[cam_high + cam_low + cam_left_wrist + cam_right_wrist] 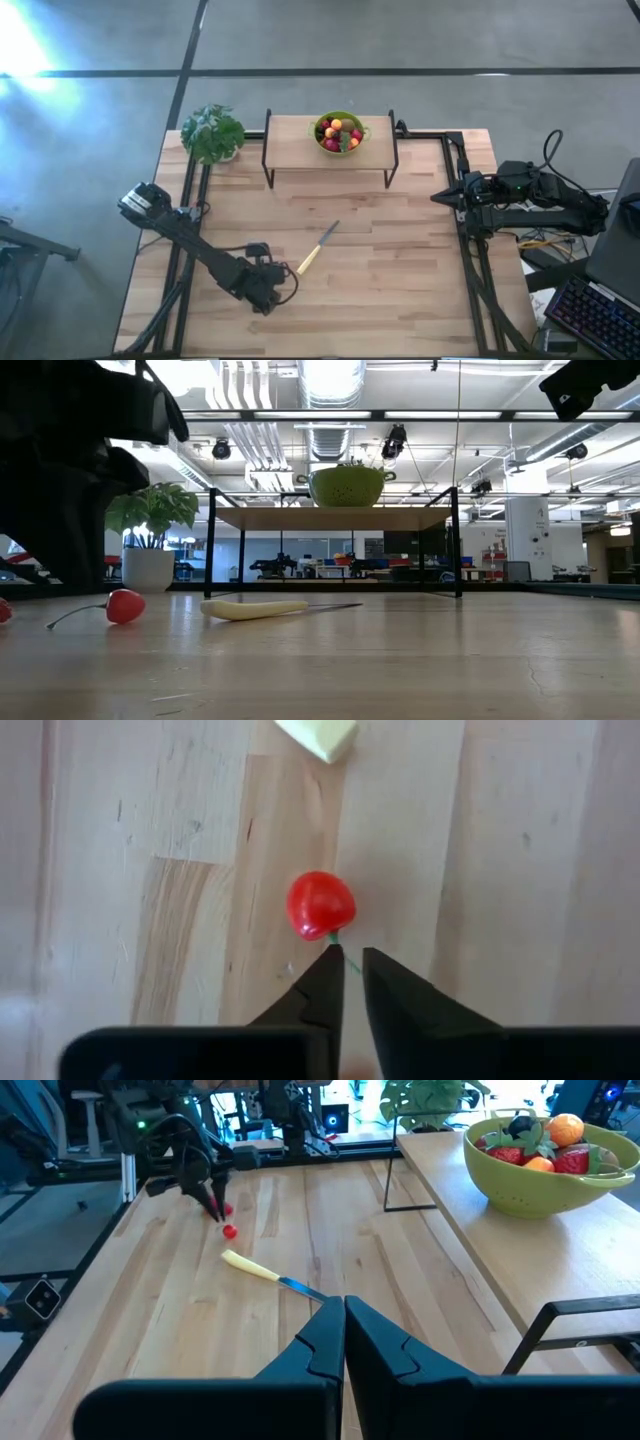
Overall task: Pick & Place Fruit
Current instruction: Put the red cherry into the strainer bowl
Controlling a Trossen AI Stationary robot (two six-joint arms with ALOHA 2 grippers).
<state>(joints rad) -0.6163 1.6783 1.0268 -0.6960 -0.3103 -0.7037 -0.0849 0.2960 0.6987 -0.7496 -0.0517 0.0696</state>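
The left gripper (348, 970) sits low over the table (400, 250), down around 7 o'clock in the overhead view. Its fingers are nearly together with just a slim gap, and the thin green stem of a small red fruit (320, 905) runs right into that gap. Can't really tell whether it's pinched or just lined up. The red piece itself lies on the wood just past the fingertips, and in the low view it rests on the table with its stem trailing out. Just beyond it, toward 1 o'clock from the gripper, is the pale-handled knife (316, 249), lying flat.

More fruit (340, 133) is piled in the green bowl (520, 1190), up on the little raised shelf (300, 150) at 12 o'clock. A potted plant (212, 132) stands at about 10 o'clock, beside the shelf.

The right gripper (345, 1320) waits out at 3 o'clock by the table's edge, fingers pressed together with nothing in them.
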